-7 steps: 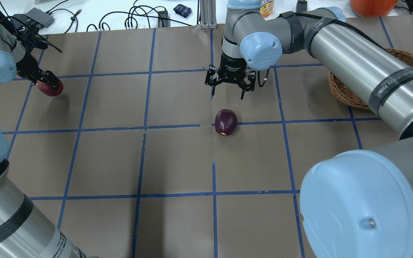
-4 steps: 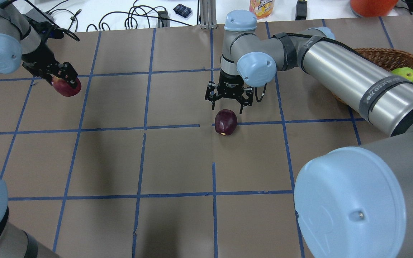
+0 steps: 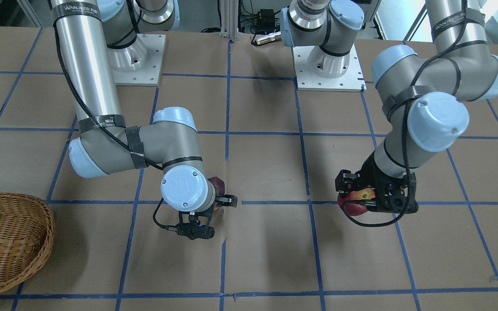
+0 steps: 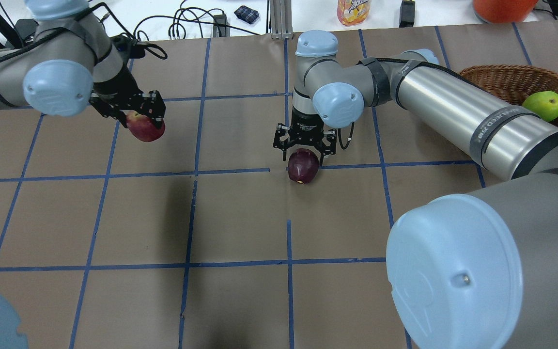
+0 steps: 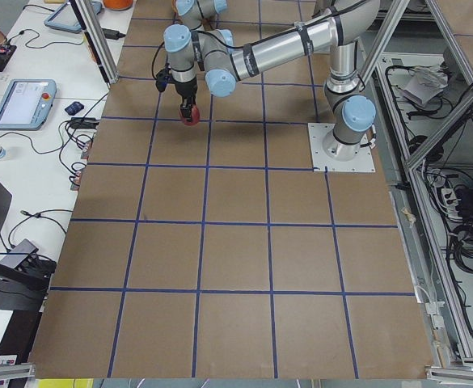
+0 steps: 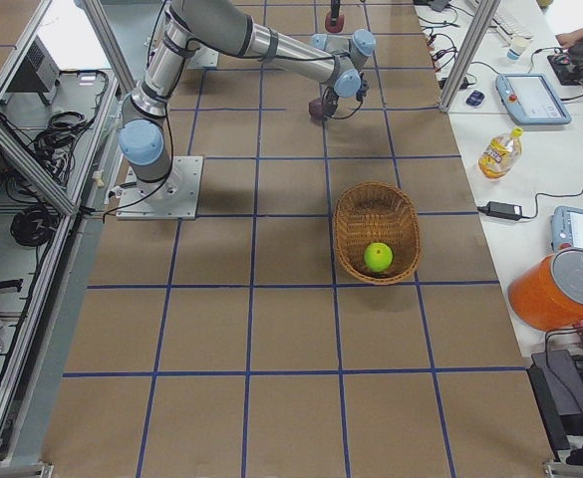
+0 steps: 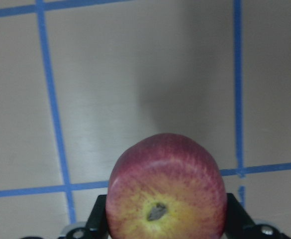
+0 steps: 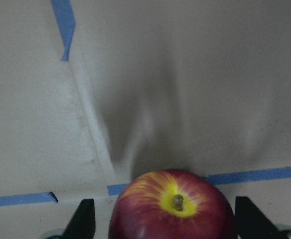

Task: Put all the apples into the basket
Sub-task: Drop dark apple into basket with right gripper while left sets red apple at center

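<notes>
Brown paper ruled into squares by blue tape covers the table [image 4: 240, 218]. On it, near the middle, sits the dark maroon apple [image 4: 303, 167], glossy, with a yellow patch round its stem in the right wrist view. The lime-green apple [image 4: 543, 105] lies inside the light-brown wicker basket [image 4: 506, 80] at the table's right end. The red apple [image 4: 147, 130], streaked and yellowish at one end, is clamped between the fingers of the left gripper [image 4: 143, 116] and held above the paper. The right gripper [image 4: 303, 154] is spread wide, one finger on each side of the maroon apple, with gaps showing between them. From the front-facing camera the right wrist hides most of that apple, and the basket is cut off at the edge.
</notes>
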`<state>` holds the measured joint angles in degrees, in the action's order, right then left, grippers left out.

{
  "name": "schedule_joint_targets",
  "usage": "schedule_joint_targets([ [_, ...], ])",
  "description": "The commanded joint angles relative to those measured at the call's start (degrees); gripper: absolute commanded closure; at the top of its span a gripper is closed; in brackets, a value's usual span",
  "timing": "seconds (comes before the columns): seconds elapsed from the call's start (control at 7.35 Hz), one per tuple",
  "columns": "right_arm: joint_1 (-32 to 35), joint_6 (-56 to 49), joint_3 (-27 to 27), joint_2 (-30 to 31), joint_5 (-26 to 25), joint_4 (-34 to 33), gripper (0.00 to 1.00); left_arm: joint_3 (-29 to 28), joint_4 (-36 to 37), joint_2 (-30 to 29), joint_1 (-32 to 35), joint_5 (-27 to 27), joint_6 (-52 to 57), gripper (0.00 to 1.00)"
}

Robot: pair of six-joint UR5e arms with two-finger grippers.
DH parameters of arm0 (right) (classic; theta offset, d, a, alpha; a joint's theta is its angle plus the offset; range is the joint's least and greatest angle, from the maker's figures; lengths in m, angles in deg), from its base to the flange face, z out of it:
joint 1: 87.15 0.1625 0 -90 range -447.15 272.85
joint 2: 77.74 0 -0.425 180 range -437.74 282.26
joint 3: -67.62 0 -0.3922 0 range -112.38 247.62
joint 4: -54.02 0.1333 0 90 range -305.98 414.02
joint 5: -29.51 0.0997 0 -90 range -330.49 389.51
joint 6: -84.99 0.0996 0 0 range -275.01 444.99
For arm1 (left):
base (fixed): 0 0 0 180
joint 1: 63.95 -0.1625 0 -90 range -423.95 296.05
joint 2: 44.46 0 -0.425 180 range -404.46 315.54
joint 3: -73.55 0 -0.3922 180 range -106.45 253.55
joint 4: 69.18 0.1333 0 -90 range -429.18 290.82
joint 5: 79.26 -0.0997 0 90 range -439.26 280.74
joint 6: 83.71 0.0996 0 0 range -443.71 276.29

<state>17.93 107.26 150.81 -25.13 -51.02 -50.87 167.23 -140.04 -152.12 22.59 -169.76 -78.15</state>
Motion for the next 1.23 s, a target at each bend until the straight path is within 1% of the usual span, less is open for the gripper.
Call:
schedule_joint_targets([
  [0.0, 0.13, 0.05, 1.02, 0.38, -0.24, -0.49, 0.69, 0.53, 0.63, -1.5, 8.17, 0.76, -12.88, 0.62],
  [0.14, -0.22, 0.05, 0.49, 1.51, -0.59, -0.32, 1.0, 0.53, 0.81, -1.94, 10.64, 0.76, -15.73, 0.62],
  [0.27, -1.44, 0.05, -0.04, 3.53, -1.03, 0.29, 1.0, 0.88, 0.81, -2.47, 13.19, 2.07, -19.5, 0.62],
  [0.41, -4.85, -0.47, -0.39, 6.24, -1.73, 3.43, 1.0, 1.49, 1.68, -3.34, 15.56, 4.34, -26.41, 0.62],
  [0.54, -10.62, -1.61, -1.53, 8.97, -3.3, 8.08, 1.0, 1.67, 6.56, -5.09, 18.11, 5.06, -29.35, 0.62],
  [0.68, -15.82, -7.97, -2.15, 11.0, -9.93, 10.04, 1.0, 1.59, 9.39, -7.72, 21.62, 5.68, -34.69, 0.62],
  [0.82, -20.22, -14.39, -2.59, 11.28, -13.39, 9.62, 1.0, 1.68, 16.21, -10.79, 24.35, 5.51, -38.92, 0.62],
  [0.95, -24.96, -20.54, -4.07, 11.02, -14.47, 9.18, 1.0, 1.5, 19.58, -13.17, 24.9, 5.25, -41.57, 0.62],
  [1.09, -28.49, -30.09, -6.61, 10.06, -16.22, 8.66, 1.0, 1.59, 20.4, -13.63, 25.25, 4.9, -41.59, 0.32],
])
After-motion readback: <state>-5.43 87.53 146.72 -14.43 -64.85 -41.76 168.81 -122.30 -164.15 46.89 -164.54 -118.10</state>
